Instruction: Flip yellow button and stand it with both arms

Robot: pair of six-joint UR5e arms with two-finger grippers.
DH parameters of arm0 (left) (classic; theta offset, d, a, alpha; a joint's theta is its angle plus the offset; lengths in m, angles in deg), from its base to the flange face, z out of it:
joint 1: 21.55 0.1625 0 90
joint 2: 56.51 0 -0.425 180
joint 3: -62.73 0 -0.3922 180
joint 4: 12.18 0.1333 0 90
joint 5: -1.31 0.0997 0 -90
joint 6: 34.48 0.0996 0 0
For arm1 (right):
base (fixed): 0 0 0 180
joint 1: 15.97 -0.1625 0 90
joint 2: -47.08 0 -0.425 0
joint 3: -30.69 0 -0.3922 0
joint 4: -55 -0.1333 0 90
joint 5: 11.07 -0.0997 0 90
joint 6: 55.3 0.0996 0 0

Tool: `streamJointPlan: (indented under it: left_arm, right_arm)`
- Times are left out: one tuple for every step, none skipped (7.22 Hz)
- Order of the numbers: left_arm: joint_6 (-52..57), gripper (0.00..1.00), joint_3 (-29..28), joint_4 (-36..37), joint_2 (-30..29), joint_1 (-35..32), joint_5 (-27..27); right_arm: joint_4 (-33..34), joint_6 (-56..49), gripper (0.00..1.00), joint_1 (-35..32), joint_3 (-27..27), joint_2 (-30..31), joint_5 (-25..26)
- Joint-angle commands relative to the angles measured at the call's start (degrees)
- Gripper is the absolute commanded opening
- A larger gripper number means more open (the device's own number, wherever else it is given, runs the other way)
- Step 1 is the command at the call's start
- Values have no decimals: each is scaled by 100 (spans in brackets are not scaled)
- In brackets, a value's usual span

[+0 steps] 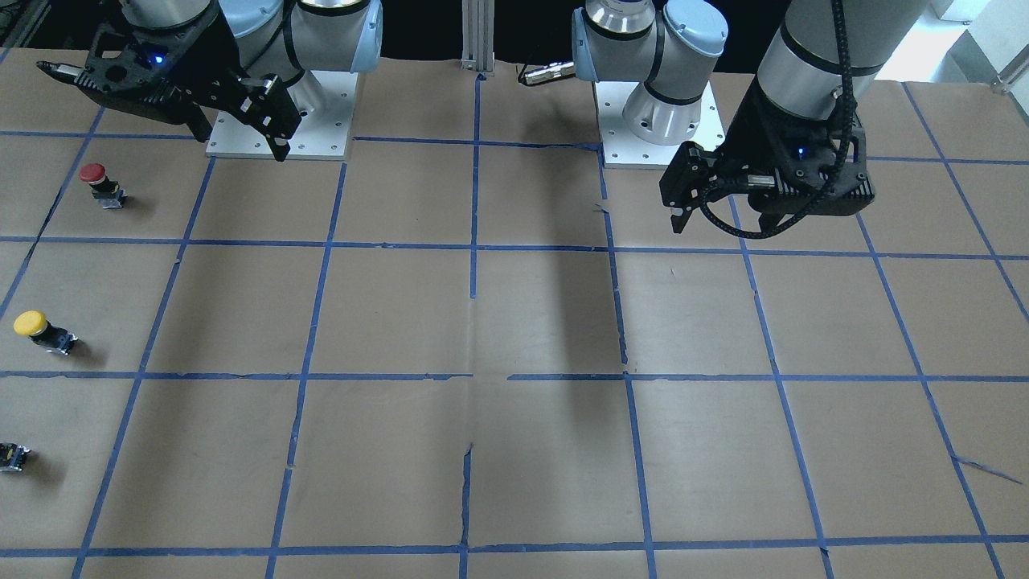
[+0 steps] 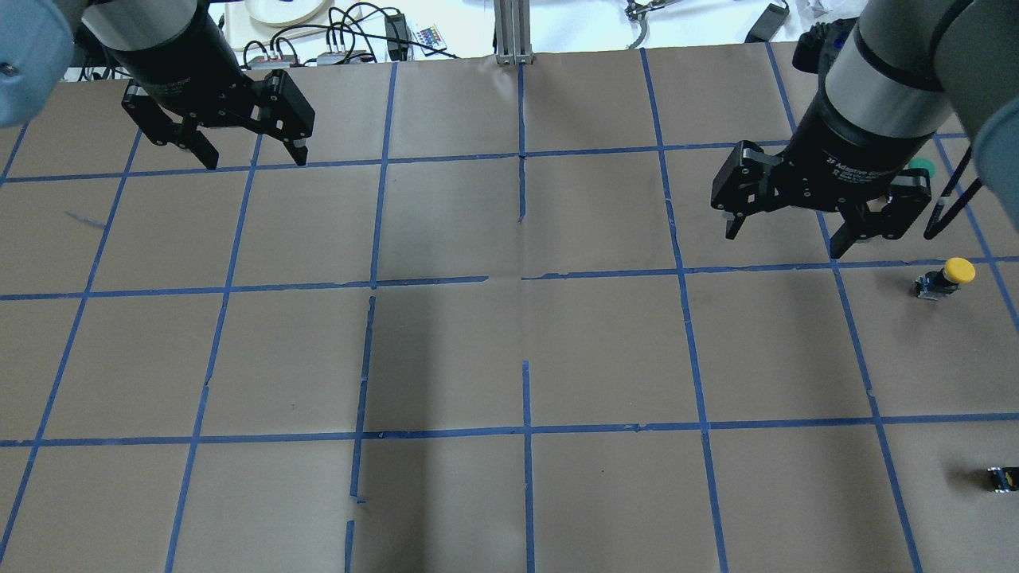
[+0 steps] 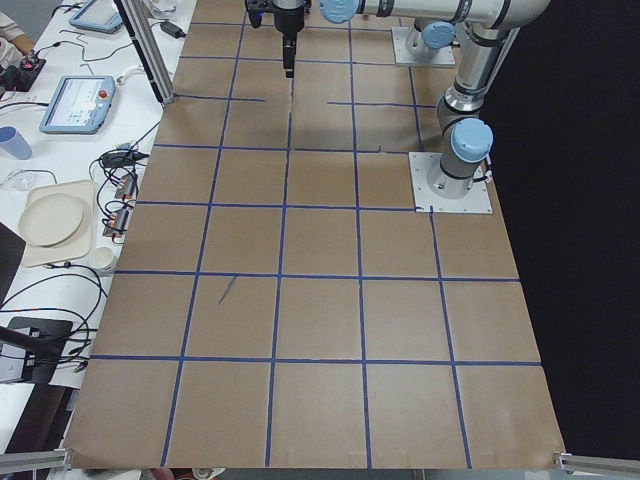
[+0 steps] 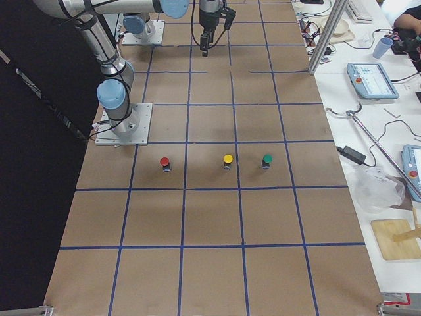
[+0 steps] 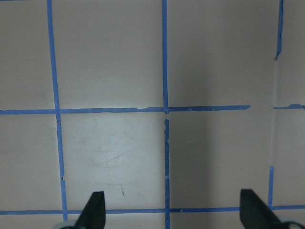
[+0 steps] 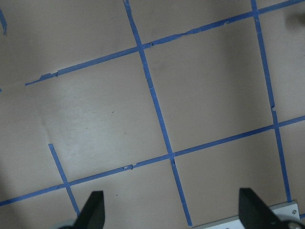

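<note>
Left gripper [image 2: 255, 159] hangs wide open, empty, above the table [image 2: 509, 358]. Right gripper [image 2: 784, 243] likewise gapes, holding nothing. Farther right, nearby, sits the yellow button [image 2: 945, 278] (probably light, rigid, slick on top), best pinched by its black body.

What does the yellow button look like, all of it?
The yellow button has a round yellow cap on a short black body with small metal bits at the bottom. It seems to stand upright, cap on top, alone in a taped square on the brown table, on the robot's right side. Only the table touches it.
</note>
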Motion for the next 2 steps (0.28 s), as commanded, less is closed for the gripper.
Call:
streamJointPlan:
  left_arm:
    - [0,100,0,20,-3,-2,0]
    - [9,100,0,20,6,7,0]
  right_arm:
    - [-16,6,100,0,0,12,-2]
    - [-16,-3,100,0,9,12,-2]
